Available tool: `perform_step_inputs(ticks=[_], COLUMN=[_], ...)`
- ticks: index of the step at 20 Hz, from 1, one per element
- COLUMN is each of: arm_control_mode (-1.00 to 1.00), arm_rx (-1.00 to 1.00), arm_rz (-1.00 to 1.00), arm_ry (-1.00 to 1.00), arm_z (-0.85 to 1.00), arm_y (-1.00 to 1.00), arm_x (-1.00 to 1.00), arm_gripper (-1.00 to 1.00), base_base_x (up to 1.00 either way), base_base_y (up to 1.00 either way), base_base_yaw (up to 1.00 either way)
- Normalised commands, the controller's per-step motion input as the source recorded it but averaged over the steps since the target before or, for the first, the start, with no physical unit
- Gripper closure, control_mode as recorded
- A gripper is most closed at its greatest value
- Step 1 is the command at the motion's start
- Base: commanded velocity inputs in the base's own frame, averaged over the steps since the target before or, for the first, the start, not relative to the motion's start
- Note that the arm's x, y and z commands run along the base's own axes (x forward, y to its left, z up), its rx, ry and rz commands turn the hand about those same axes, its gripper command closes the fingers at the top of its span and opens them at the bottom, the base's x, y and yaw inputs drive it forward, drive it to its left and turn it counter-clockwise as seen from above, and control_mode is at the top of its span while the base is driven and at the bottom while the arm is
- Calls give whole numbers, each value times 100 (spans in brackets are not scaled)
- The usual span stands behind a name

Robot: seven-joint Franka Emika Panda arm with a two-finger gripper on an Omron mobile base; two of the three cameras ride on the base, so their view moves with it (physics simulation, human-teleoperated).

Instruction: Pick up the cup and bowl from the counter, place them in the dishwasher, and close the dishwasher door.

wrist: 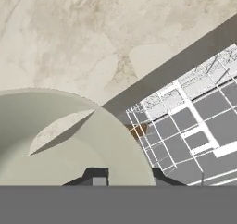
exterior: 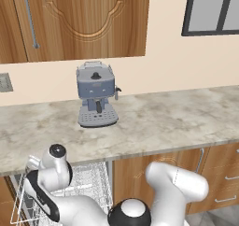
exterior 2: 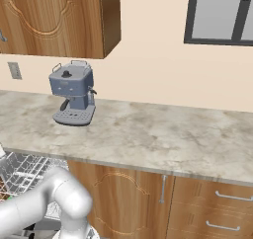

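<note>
The bowl (wrist: 69, 140) sits right at the gripper (wrist: 99, 179), its grey-beige rim and hollow looming close in the hand view, with the white wire rack (wrist: 194, 126) of the dishwasher (exterior: 79, 187) beside and below it; whether the bowl rests on the rack or hangs above it cannot be told. One dark fingertip shows against the bowl's wall, but whether the jaws are clamped on it or standing apart cannot be told. In the left base view the arm bends down over the rack, just below the counter (exterior: 154, 122) edge; on the counter, a coffee machine (exterior: 96, 99) stands back toward the wall. No cup appears on the counter.

Judged risks: if the bowl is let go while above the rack or tilted, it could roll or tip off the wires; if the hand pulls away with a finger inside the rim, it could drag the bowl out; a bowl left proud of the rack might block the door from closing.
</note>
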Motion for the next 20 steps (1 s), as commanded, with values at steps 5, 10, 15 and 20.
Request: perform_step_inputs(ticks=[5, 10, 15, 20], arm_control_mode=[-100, -100, -100, -100], arm_rx=[-8, -14, -12, -12], arm_rz=[2, 3, 4, 2], arm_ry=[7, 0, -1, 0], arm_z=[-68, -28, -29, -74], arm_y=[53, 96, 91, 42], arm_x=[-3, -53, -68, -24], arm_gripper=[100, 100, 100, 100], base_base_x=[0, 0, 0, 0], base_base_y=[0, 0, 0, 0], base_base_yaw=[0, 0, 0, 0])
